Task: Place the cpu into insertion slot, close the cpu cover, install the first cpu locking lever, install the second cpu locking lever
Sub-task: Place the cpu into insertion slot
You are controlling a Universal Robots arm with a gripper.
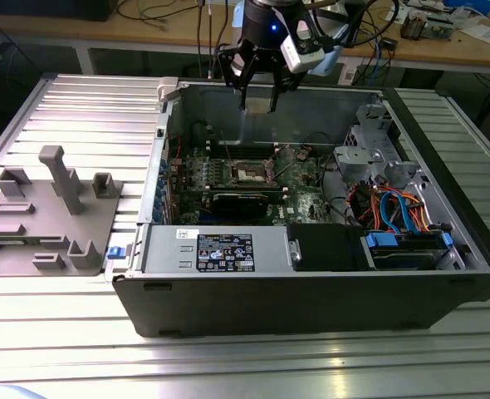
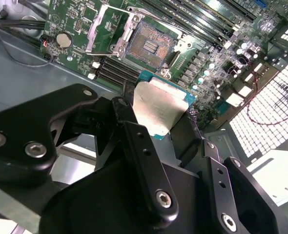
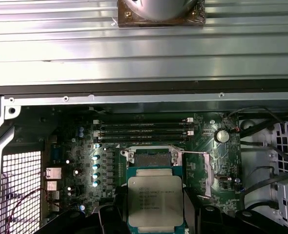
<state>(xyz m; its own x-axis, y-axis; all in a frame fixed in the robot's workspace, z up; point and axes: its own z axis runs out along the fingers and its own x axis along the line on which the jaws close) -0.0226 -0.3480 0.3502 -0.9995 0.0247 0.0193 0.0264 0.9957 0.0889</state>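
The cpu [image 3: 155, 197], a flat square chip with a dull silver top on a teal-edged board, is clamped at two opposite edges between my black fingers [image 2: 129, 114]. My gripper [image 1: 257, 101] is shut on it and hangs above the open computer case, over the motherboard. In both wrist views the insertion slot [image 2: 149, 46] lies below and just beyond the chip, dark in the middle and uncovered. The chip hides part of the insertion slot [image 3: 151, 158] in the first wrist view. The cpu cover [image 2: 92, 36] is flipped up beside the socket, its thin wire levers raised.
The case [image 1: 311, 307] lies on its side on a ribbed metal table. Memory slots [image 3: 144, 131] run beside the socket. A black card [image 1: 243, 202], a power supply [image 1: 220, 249] and cabled drive bays [image 1: 403, 208] fill the case. A grey fixture [image 1: 46, 216] stands at the exterior view's left.
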